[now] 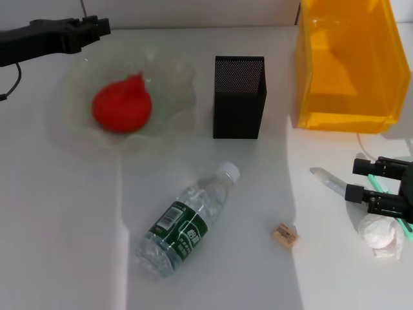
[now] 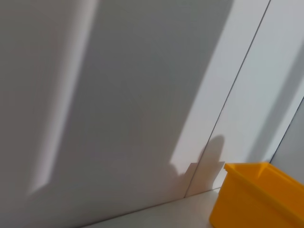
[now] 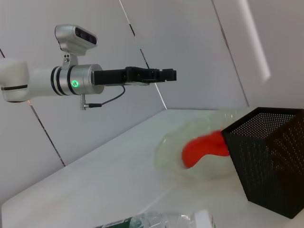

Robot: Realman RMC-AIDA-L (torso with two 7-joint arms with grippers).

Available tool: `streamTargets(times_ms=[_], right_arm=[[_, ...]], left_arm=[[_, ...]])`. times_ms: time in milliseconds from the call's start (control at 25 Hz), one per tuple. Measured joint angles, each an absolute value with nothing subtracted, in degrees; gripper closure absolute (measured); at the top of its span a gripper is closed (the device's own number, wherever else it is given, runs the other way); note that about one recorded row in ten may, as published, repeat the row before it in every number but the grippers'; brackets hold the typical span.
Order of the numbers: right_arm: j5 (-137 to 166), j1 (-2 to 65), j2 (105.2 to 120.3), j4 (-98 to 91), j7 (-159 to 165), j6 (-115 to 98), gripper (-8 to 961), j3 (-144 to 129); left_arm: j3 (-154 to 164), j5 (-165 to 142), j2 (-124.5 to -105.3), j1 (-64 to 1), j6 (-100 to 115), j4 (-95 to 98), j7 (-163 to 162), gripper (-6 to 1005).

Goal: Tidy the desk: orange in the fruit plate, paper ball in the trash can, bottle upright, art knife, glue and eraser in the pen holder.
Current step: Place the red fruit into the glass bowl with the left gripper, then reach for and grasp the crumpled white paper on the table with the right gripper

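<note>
The orange (image 1: 121,106), which looks red, lies in the translucent fruit plate (image 1: 174,71); both also show in the right wrist view, the orange (image 3: 202,148) beside the pen holder (image 3: 270,166). The black mesh pen holder (image 1: 239,97) stands mid-table. The bottle (image 1: 187,223) lies on its side, cap pointing toward the holder. The eraser (image 1: 285,234) lies to its right. My right gripper (image 1: 358,179) is open, low over the table beside the paper ball (image 1: 381,236), a clear-bladed art knife (image 1: 328,181) and a green stick (image 1: 395,218). My left gripper (image 1: 103,27) hovers behind the plate.
The yellow trash bin (image 1: 348,64) stands at the back right, next to the pen holder, and shows in the left wrist view (image 2: 259,199). The left arm (image 3: 61,80) stretches above the table's far side. A wall runs behind the table.
</note>
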State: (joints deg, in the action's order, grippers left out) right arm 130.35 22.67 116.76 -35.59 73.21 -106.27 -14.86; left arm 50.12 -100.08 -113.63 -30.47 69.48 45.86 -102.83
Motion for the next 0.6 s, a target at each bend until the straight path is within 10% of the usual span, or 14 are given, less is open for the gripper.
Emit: streamTargets(times_ms=[600], right_arm=[[130.3, 25.3, 117.45, -35.6, 75.1, -106.5, 267, -14.9]], left_arm=[[47.6, -99.7, -112.32, -24.4, 108.3, 47.0, -85.0, 379]])
